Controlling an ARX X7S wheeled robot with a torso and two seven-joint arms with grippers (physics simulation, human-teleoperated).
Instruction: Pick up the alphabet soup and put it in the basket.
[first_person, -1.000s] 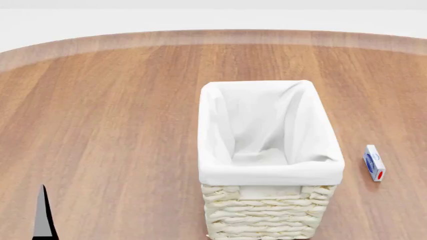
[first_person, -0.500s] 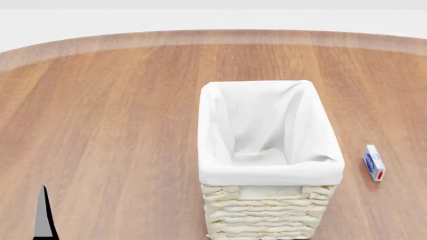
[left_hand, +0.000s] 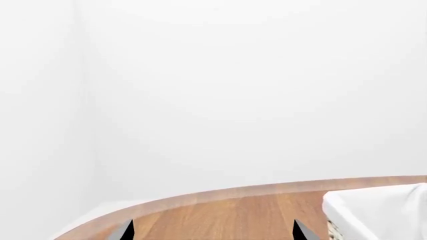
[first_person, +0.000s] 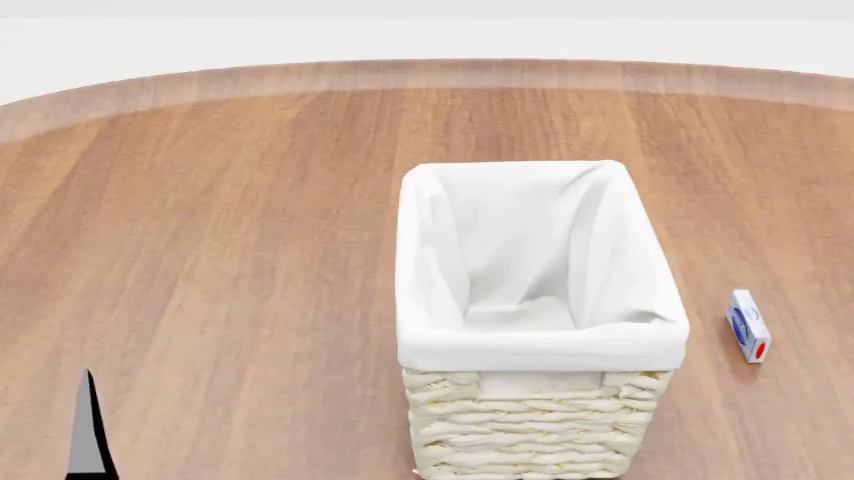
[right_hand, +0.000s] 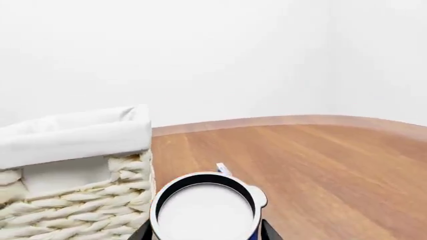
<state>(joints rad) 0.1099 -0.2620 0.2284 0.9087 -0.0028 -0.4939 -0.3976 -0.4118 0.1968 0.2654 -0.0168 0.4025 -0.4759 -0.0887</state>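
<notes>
Right tool (right_hand: 204, 231) grips the cylindrical alphabet soup (right_hand: 204, 210) beside the woven wicker basket (right_hand: 73, 200).

A small white box (first_person: 749, 325) with blue and red markings lies on the wooden table (first_person: 240, 240).

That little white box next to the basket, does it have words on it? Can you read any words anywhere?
No words can be read in any view.
Small white box: blue round mark and red spot, too small to read.
Alphabet soup: only its plain white top shows, between the right tool's fingertips; label hidden.
Basket: no writing.
</notes>
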